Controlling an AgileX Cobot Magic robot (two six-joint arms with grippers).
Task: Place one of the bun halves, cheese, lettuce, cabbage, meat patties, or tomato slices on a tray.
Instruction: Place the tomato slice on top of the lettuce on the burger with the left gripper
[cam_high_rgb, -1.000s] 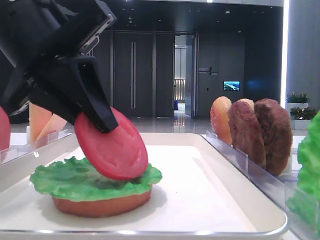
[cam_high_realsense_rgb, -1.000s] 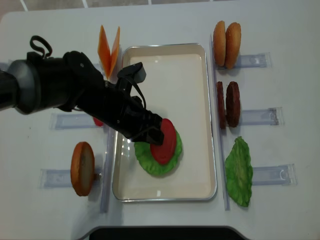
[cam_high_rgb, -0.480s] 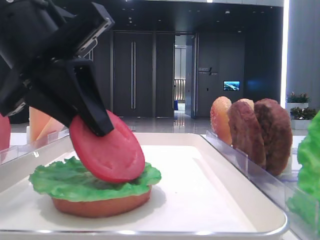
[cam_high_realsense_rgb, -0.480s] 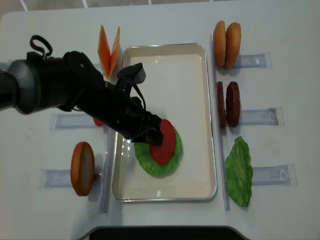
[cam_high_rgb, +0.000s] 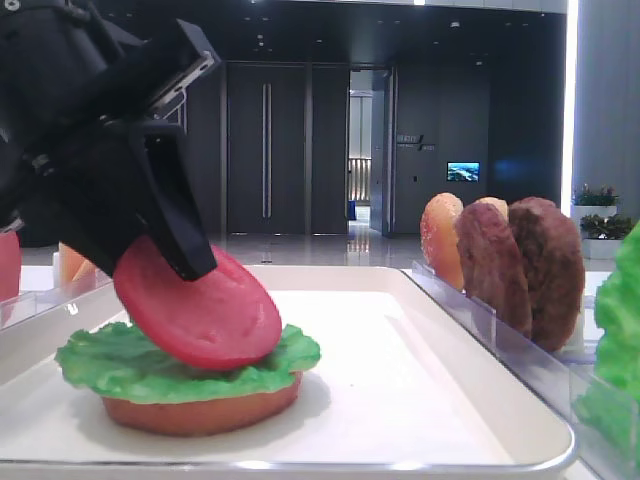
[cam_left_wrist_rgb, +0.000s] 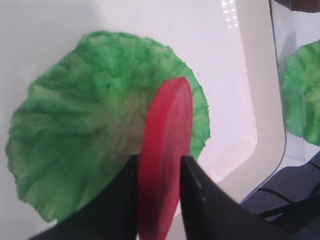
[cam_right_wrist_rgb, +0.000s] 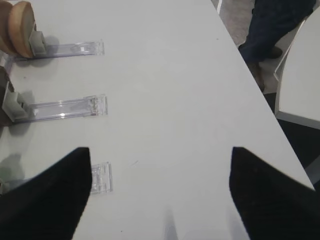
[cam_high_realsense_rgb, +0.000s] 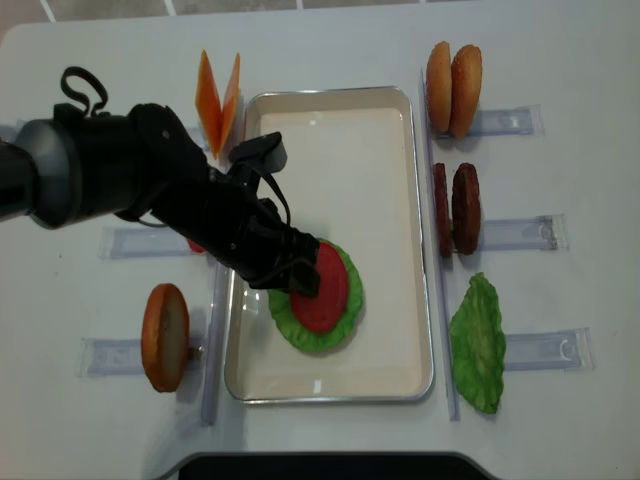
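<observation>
- The tomato slice (cam_high_realsense_rgb: 320, 288) sits tilted over the lettuce (cam_high_realsense_rgb: 343, 318) near the front of the tray (cam_high_realsense_rgb: 395, 200), its lower edge down on the leaf and its upper edge between the fingers of your left pincer (cam_high_realsense_rgb: 298, 282).
- From the left wrist view, you see the slice (cam_left_wrist_rgb: 164, 155) edge-on, with a dark finger (cam_left_wrist_rgb: 197, 200) close on each side; they press it, so the hold is still clenched.
- In the low side view, the lettuce (cam_high_rgb: 130, 360) lies on a flat bun half (cam_high_rgb: 200, 408), and the slice (cam_high_rgb: 195, 312) leans on that stack under the black pincer (cam_high_rgb: 180, 262).
- Your right pincer shows only as two dark fingers (cam_right_wrist_rgb: 45, 200) at the bottom of its wrist view, spread well apart with bare tabletop (cam_right_wrist_rgb: 165, 100) between them, grasping nothing.
- Left of the tray, you have two cheese slices (cam_high_realsense_rgb: 218, 100) standing upright and another bun half (cam_high_realsense_rgb: 165, 336) on edge in a clear holder (cam_high_realsense_rgb: 115, 355).
- Right of the tray, two bun pieces (cam_high_realsense_rgb: 453, 75), two meat patties (cam_high_realsense_rgb: 456, 208) and a second lettuce leaf (cam_high_realsense_rgb: 477, 342) stand in a column, each by its own holder.
</observation>
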